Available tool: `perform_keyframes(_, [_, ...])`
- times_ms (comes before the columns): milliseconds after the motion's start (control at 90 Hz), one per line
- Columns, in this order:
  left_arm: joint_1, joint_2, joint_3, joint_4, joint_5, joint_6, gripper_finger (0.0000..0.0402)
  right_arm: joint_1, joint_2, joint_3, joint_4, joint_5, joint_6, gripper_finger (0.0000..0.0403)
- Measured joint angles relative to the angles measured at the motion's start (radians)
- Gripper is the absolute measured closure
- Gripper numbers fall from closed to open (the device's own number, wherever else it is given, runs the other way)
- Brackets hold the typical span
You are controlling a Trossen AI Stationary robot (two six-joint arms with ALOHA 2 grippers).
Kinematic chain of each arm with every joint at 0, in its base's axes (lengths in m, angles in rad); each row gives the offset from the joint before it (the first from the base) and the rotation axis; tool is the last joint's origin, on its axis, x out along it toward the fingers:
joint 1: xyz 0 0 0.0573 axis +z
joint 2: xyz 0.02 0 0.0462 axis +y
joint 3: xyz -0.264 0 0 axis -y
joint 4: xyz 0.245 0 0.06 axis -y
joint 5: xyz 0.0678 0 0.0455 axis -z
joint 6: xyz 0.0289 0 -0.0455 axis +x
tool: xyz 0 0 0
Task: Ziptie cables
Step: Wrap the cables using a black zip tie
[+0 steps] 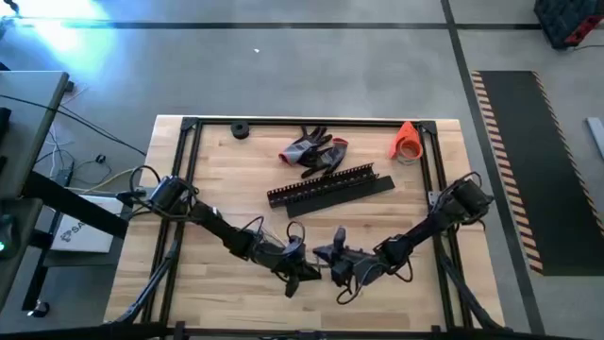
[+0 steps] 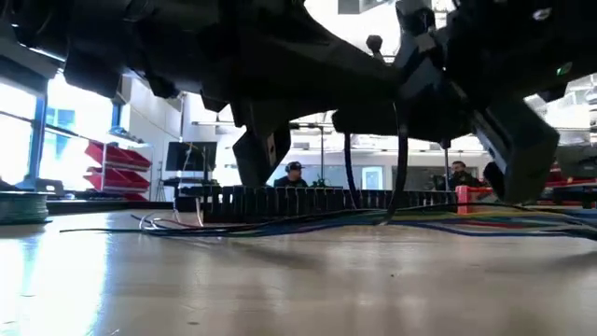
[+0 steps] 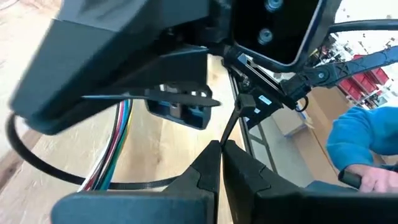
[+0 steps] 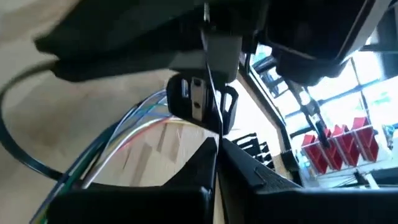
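Both claws meet low over the near middle of the counter [image 1: 217, 161], nose to nose. From its own wrist camera the left claw [image 3: 219, 149] has its fingers pressed together on a thin black zip tie [image 3: 231, 121], whose tail curls back toward the counter. The right claw [image 4: 216, 146] is likewise pinched shut on a thin black strand, seemingly the same tie's other end, though I cannot be sure. The cables [image 4: 124, 140] lie flat on the wood under and between the two claws, running off along the counter. Farther back sit the black slotted strips [image 1: 330, 186], then the gloves [image 1: 313, 151], with an orange cone [image 1: 406, 140] at the far right.

Judging by this, the step in hand is threading or cinching the tie round the bundle. To do it well, one claw should hold the head steady while the other draws the tail straight along its length, slowly, keeping every wire inside the loop and not lifting the bundle askew
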Motion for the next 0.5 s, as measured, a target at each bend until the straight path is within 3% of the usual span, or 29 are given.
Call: perform_keyframes(500, [0.0, 0.0, 0.0, -0.002, -0.001, 0.002, 0.0402, 0.034, 0.0, 0.0, 0.006, -0.002, -0.006, 0.0403])
